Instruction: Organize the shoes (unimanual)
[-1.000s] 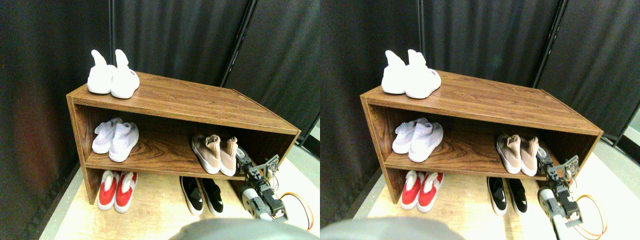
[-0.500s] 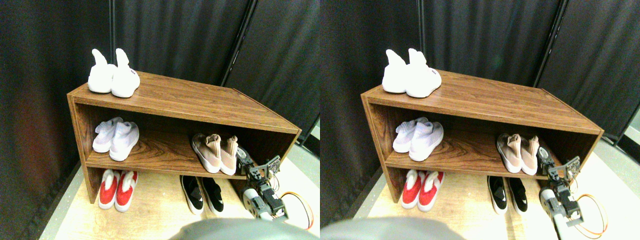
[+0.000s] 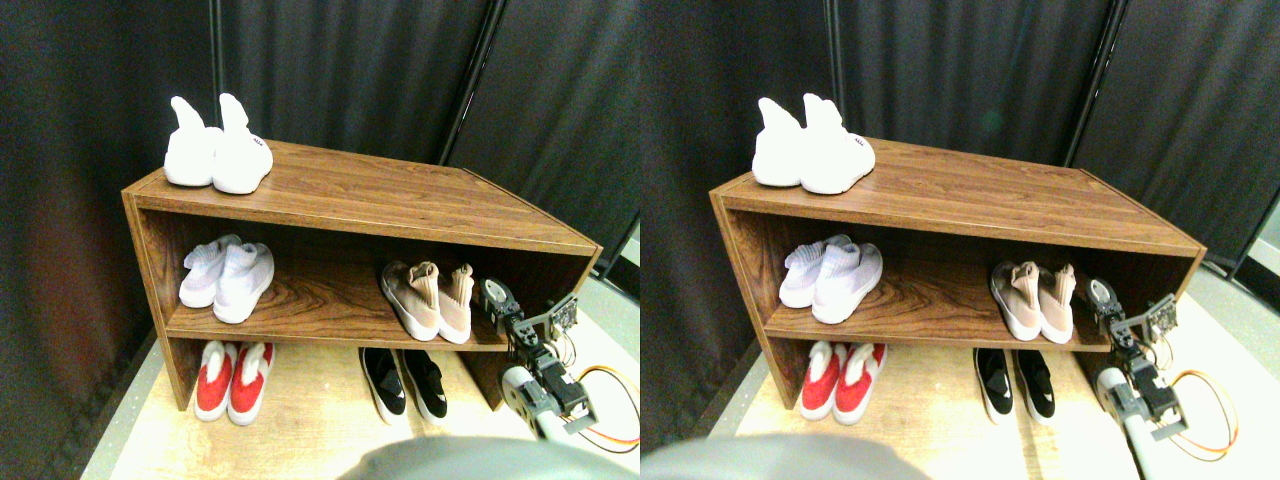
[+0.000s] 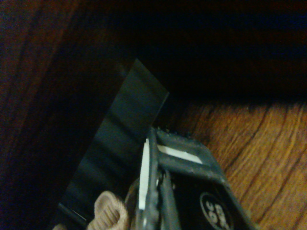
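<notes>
The beige-tan shoes [image 3: 430,300] stand side by side on the right part of the middle shelf, heels toward me. The black shoes [image 3: 405,385] with white soles sit as a pair on the floor level below them. My right gripper [image 3: 495,297] reaches onto the middle shelf just right of the right beige shoe, between it and the shelf's right wall. In the wrist view, the dark jaw frame [image 4: 192,187] lies over the shelf board, with a beige knit cuff [image 4: 108,213] right beside it.
The wooden shoe rack [image 3: 400,205] has an all-white high-cuff pair [image 3: 215,150] on top at left, a pale white pair [image 3: 225,280] at middle left and a red-and-white pair [image 3: 232,378] at bottom left. Dark curtains hang behind. An orange cable [image 3: 605,410] loops beside my arm.
The whole picture has shifted a little, so the camera moved. My gripper now sits slightly higher and a bit further from the right beige shoe. The shoes stay put.
</notes>
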`<state>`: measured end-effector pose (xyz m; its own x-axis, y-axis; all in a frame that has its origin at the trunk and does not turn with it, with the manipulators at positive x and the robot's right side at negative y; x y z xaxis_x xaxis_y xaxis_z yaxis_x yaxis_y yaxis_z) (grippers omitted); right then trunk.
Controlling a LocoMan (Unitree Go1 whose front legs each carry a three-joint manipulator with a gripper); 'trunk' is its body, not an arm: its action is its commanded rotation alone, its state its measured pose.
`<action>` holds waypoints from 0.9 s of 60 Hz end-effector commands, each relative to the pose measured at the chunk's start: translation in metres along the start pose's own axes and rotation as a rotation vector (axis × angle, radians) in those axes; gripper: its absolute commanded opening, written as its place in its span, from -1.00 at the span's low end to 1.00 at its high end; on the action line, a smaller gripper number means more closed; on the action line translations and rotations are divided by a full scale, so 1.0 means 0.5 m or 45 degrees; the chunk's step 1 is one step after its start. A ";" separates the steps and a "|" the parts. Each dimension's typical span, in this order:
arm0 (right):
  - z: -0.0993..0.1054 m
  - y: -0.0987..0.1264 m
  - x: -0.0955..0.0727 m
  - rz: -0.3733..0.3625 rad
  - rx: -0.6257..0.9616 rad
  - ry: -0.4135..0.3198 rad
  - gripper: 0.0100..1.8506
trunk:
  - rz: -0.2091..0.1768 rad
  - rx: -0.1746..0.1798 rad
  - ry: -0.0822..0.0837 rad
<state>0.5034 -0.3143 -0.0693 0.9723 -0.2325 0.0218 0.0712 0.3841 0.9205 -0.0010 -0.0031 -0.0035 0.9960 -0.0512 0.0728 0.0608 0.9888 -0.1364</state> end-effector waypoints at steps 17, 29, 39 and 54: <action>0.043 0.019 -0.040 0.095 -0.032 -0.038 -0.94 | -0.022 0.003 0.011; 0.055 0.017 -0.099 0.180 -0.079 -0.007 -0.94 | -0.028 0.013 0.022; 0.058 0.017 -0.149 0.280 -0.029 0.060 -0.94 | -0.031 0.019 0.048; 0.056 0.001 -0.216 0.317 0.018 0.128 -0.94 | -0.031 0.027 0.084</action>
<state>0.3962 -0.3192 -0.0684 0.9859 -0.0585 0.1570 -0.1206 0.4026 0.9074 -0.0051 -0.0042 -0.0052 0.9945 -0.0918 0.0513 0.0964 0.9905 -0.0981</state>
